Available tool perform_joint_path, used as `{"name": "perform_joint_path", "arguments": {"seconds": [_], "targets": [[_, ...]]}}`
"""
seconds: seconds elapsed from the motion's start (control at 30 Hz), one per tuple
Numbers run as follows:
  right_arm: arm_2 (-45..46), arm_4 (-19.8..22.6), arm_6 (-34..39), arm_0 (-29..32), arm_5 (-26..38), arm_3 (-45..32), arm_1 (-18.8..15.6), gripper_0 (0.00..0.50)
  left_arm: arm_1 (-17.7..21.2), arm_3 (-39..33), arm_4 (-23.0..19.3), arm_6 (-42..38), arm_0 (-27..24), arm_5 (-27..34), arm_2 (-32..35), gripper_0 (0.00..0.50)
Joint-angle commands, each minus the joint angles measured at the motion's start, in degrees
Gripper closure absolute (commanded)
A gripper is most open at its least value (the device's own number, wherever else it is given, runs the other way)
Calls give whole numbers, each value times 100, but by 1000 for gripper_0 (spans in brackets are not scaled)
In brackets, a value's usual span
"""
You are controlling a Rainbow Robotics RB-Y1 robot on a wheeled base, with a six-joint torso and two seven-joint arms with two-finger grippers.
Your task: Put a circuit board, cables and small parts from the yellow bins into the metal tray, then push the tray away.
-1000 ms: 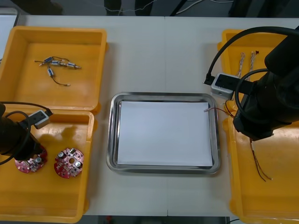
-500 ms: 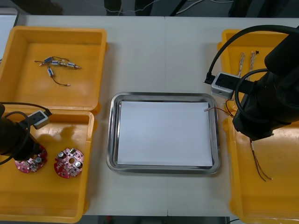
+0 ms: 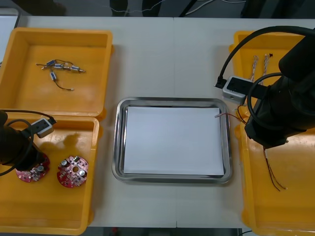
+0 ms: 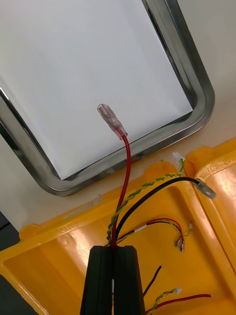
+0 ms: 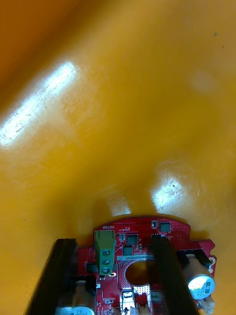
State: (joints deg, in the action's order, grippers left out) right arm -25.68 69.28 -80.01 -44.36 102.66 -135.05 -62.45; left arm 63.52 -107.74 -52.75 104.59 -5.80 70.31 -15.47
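Observation:
The metal tray [image 3: 171, 179], white inside, lies mid-table. My right gripper [image 4: 116, 248] is shut on a red and yellow cable [image 4: 126, 172]. The cable's clear end [image 3: 219, 116] hangs over the tray's right rim [image 4: 196, 78], and its tail [image 3: 273, 178] trails into the near right bin [image 3: 295, 206]. My left gripper [image 5: 115, 243] is low in the near left bin [image 3: 49, 211]. Its fingers [image 5: 65, 275] stand open astride the green block of a round red circuit board [image 5: 147, 246]. That board [image 3: 32, 171] peeks out from under the left arm.
A second red circuit board [image 3: 72, 171] lies just right of the first. Small metal parts [image 3: 59, 66] sit in the far left bin [image 3: 29, 93]. Twisted cables [image 3: 260, 64] lie in the far right bin. A black cable [image 4: 162, 188] and others rest in the bin below the right gripper.
The left arm has barely moved over the circuit board. The right arm and its cable have stayed put.

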Motion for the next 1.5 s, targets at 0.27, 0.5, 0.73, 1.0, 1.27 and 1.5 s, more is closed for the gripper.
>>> {"name": "perform_joint_path", "arguments": {"seconds": [0.27, 0.5, 0.73, 1.0, 1.27, 1.5], "targets": [[-7, -19, 249, -169, 35, -171, 49, 500, 187, -10, 46, 387, -194, -61, -61, 500], [-7, -11, 267, -169, 35, -198, 49, 500, 187, -10, 37, 378, -202, -52, -61, 500], [-7, -11, 267, -169, 35, -206, 58, 500, 266, -10, -139, 361, -281, 123, 97, 500], [-7, -11, 267, -169, 35, -224, 49, 500, 292, -186, -411, 282, -290, 853, 703, 500], [-7, -11, 267, -169, 26, -233, 49, 500, 284, -634, -447, -316, -290, 1820, 1336, 500], [-7, -11, 276, -169, 35, -224, 58, 500, 284, -1214, -403, -1309, -299, 2312, 1494, 500]]}}
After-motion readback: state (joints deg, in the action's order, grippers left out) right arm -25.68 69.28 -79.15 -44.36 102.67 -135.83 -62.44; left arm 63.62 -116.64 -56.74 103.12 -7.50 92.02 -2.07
